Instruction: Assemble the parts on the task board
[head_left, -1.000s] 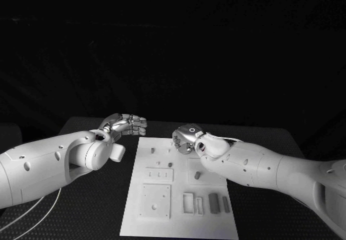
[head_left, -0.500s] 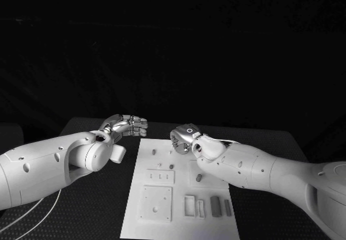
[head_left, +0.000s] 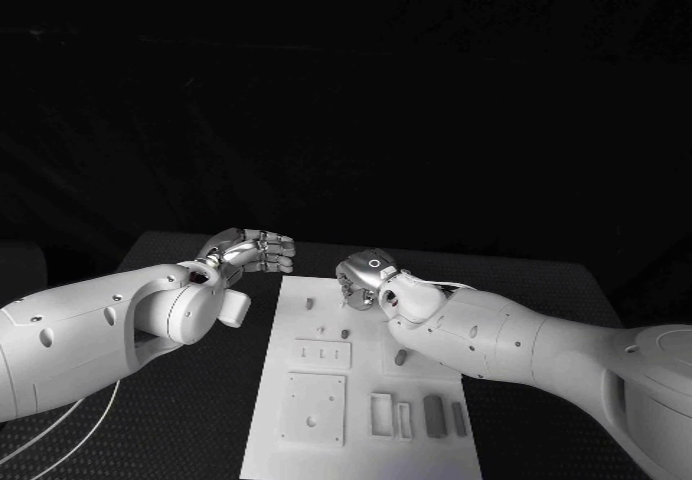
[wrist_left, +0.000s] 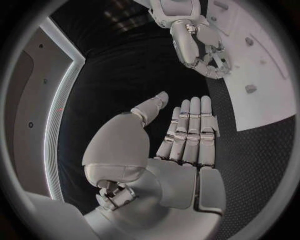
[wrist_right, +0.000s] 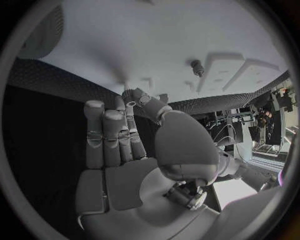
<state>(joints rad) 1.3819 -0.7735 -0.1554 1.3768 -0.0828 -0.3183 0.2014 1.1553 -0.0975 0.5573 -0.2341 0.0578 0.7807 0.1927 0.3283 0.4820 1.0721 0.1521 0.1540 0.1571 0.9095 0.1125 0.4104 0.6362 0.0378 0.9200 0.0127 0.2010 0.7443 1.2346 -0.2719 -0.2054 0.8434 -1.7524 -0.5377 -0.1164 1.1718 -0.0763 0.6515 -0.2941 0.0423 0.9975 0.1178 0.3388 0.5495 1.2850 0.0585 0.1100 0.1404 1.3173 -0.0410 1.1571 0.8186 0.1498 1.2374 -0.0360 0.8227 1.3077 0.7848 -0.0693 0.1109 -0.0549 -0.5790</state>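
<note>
Left hand hovering over the black tabletop just beside the task board — fingers straight, empty. Right hand above the board's far end — fingers closed, holding a small part. Grey parts lying near the board's near end.

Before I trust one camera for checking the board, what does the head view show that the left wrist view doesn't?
Head view alone: the near end of the task board, with its square plate and slotted pieces. Left wrist view alone: the left hand from behind, empty, fingers extended side by side. Both: the right hand above the board's far end.
</note>
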